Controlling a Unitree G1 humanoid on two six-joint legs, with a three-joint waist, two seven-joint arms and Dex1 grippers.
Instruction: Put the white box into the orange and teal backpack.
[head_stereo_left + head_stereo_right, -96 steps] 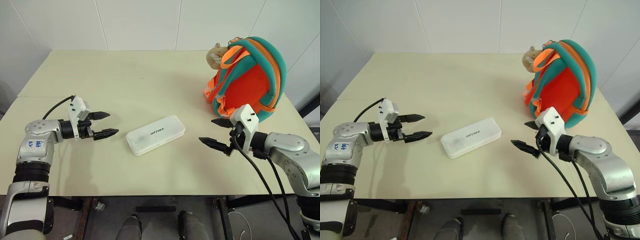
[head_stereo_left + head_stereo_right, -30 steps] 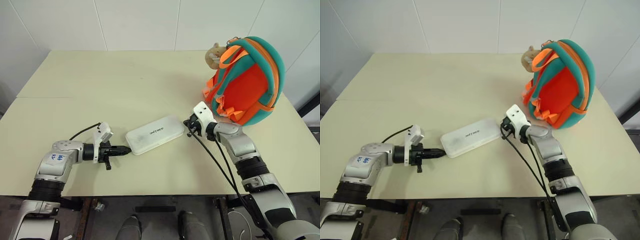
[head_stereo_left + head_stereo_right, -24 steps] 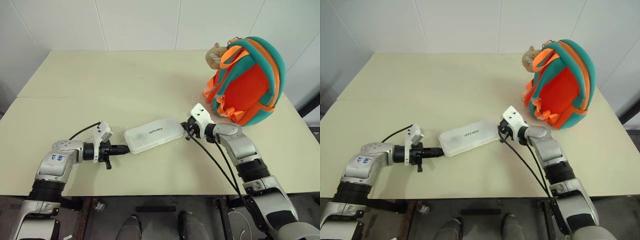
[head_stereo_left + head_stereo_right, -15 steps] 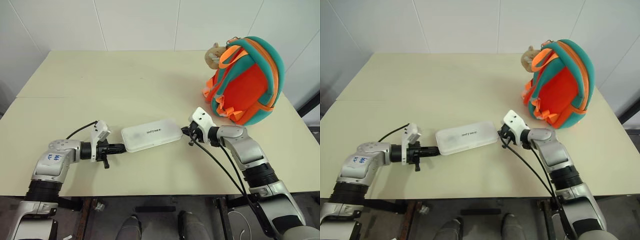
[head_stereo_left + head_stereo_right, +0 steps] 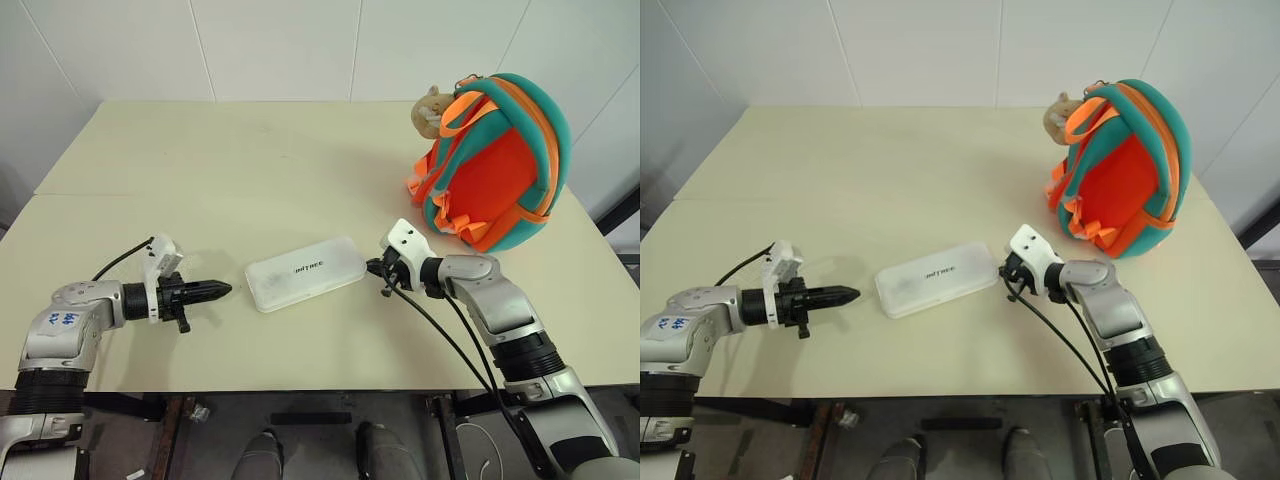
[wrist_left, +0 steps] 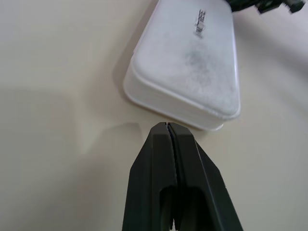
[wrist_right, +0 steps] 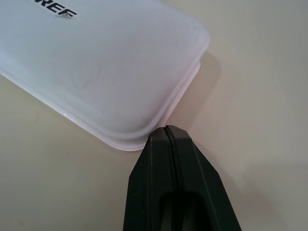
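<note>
The white box lies flat on the cream table, lid up with its small dark lettering showing, roughly midway between the two arms and not in anything. The right gripper has its two black fingers pressed together, tips right at the box's near right corner; from the right wrist view they look to be touching the rim, gripping nothing. The left gripper is likewise closed to a point, aimed at the box's left end but standing a little apart from it on the bare tabletop.

The orange and teal backpack stands upright at the far right of the table, well apart from the box. A tan plush charm hangs at its upper left. I cannot tell from here whether the backpack is unzipped or what it holds.
</note>
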